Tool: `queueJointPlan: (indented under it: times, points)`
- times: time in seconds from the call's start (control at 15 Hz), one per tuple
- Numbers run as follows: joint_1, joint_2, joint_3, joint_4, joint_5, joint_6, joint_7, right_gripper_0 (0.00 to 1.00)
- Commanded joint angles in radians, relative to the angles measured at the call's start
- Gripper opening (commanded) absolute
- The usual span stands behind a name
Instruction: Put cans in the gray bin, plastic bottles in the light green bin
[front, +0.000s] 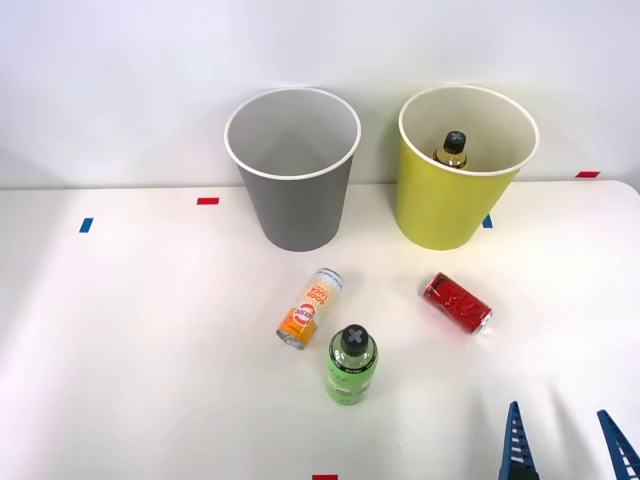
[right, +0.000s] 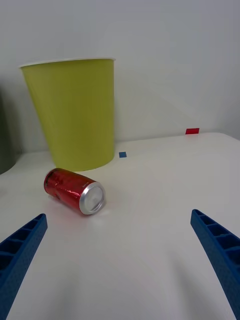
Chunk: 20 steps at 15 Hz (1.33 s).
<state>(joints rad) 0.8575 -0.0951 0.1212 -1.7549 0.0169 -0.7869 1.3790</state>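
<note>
A glossy red can (front: 456, 303) (right: 75, 190) lies on its side on the white table, in front of the light green bin (front: 452, 195) (right: 74, 115). A dark amber bottle with a black cap (front: 452, 149) stands inside that bin. An orange and white can (front: 311, 307) lies on its side in front of the gray bin (front: 294, 190). Beside it a green plastic bottle with a black cap (front: 351, 365) stands on the table. My right gripper (front: 568, 447) (right: 120, 250) is open near the table's front right, short of the red can, with nothing between its fingers.
Small red (front: 207, 201) and blue (front: 86, 225) tape marks dot the white table (front: 150, 350). A pale wall rises just behind both bins. A red mark (right: 192, 131) sits near the table's far right corner.
</note>
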Motion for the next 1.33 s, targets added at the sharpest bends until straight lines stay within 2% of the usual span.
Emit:
queueJointPlan:
  times: [0.07, 1.33]
  points:
    - [0.0, 0.0, 0.0, 0.0, 0.0, 0.0, 0.0, 1.0]
    - [0.0, 0.0, 0.0, 0.0, 0.0, 0.0, 0.0, 1.0]
